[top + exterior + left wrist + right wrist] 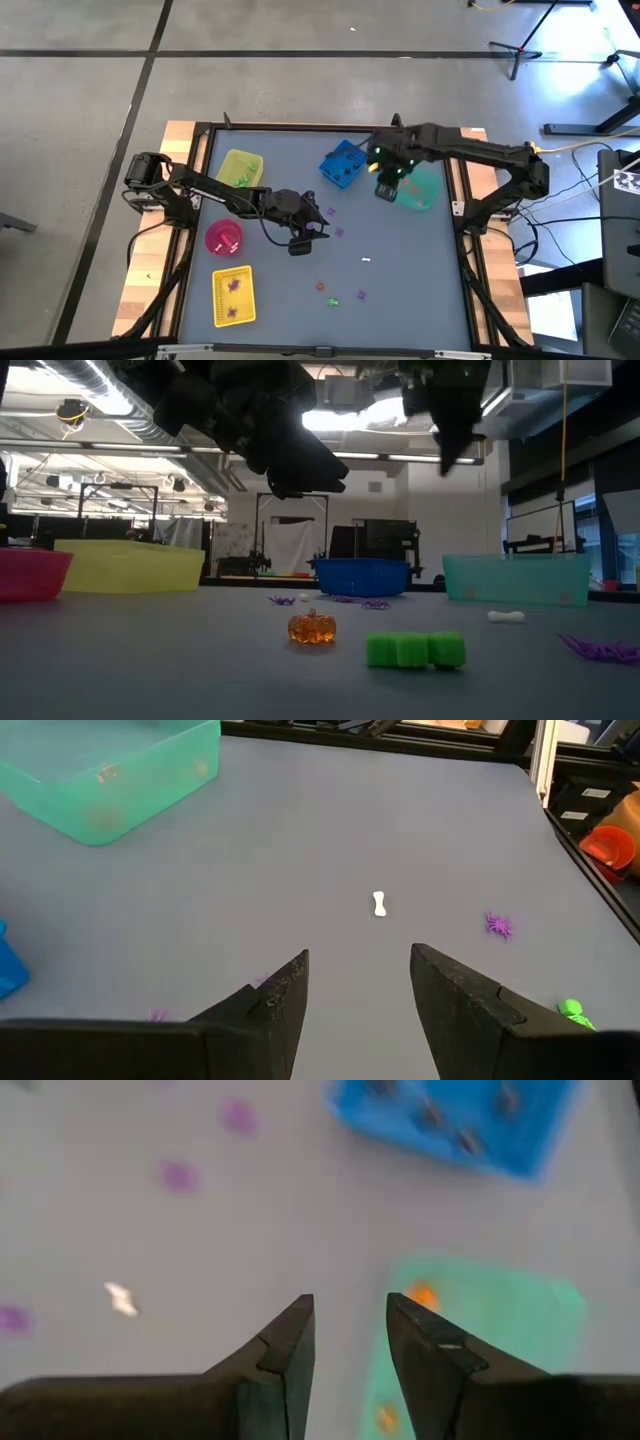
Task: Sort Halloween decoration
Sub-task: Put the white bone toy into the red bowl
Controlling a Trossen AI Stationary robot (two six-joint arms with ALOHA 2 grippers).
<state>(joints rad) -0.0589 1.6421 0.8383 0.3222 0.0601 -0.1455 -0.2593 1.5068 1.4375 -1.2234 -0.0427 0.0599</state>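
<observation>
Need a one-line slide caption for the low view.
Table-level view: small orange translucent plastic pumpkin beside a green blocky plastic trinket, with pink, yellow, blue and teal bins behind.

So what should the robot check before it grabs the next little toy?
1. Left pincer open and empty: ok.
2. White bone lying free on the table ahead of it: ok.
3. Right pincer empty, over the teal bin's edge: ok.
4. Right arm out of the left arm's way: not ok, they are close together.
5. Orange pumpkin and green block still loose: not ok, unsorted.
</observation>
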